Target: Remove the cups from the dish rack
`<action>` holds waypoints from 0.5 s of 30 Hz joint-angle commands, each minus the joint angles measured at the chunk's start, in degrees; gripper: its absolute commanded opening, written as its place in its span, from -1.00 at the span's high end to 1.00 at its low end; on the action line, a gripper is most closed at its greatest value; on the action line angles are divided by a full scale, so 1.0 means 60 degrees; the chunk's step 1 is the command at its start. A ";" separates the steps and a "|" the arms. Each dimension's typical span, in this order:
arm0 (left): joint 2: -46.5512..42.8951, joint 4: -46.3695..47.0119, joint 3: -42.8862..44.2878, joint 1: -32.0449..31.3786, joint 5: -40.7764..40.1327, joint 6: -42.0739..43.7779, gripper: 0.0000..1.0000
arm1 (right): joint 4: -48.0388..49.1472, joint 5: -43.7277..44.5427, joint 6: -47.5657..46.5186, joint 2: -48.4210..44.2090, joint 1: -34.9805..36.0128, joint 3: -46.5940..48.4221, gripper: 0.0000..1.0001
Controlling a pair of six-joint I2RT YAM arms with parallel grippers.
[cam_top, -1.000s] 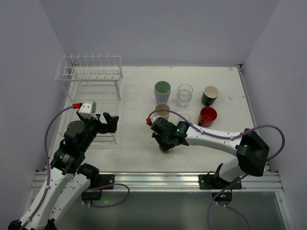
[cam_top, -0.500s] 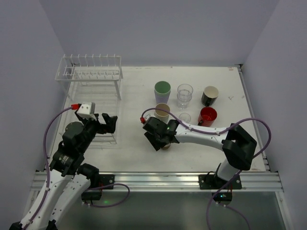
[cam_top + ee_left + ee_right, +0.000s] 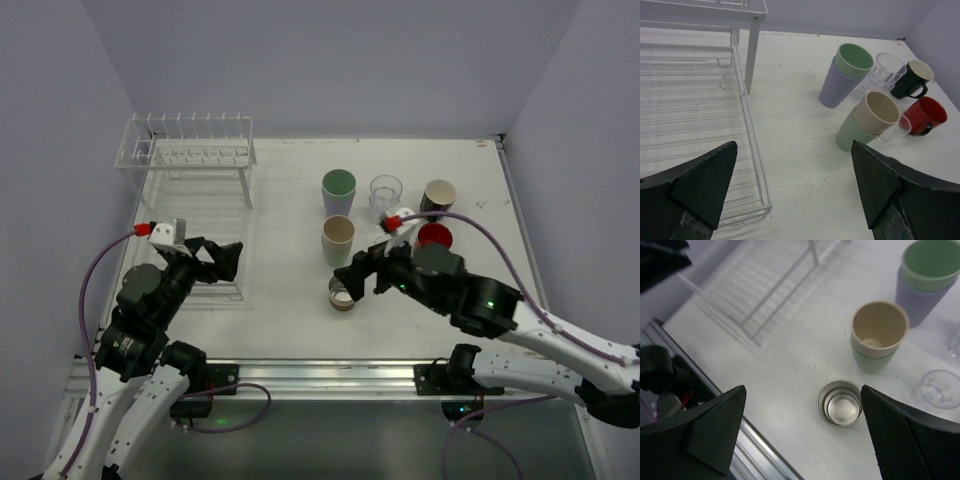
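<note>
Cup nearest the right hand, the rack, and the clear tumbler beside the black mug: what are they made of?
Cup: looks like metal, likely steel; its inside gleams silver and mirrors light.
Rack: thin wire with a white glossy coat, probably painted metal.
Clear tumbler: see-through with faceted walls, glass or hard plastic; cannot tell which.

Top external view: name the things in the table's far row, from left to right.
dish rack → pale green cup nested in a purple cup → clear glass → black cup
</note>
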 commanded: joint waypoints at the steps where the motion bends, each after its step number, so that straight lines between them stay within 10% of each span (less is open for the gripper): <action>1: 0.0151 0.0198 0.1091 0.0056 0.0833 -0.0392 -1.00 | 0.1389 0.1870 -0.0009 -0.2407 0.0021 -0.0925 -0.98; 15: -0.0228 -0.0520 0.3438 0.0056 0.0556 -0.0407 -1.00 | 0.1596 0.3908 -0.0288 -0.7011 0.0006 -0.1600 -0.98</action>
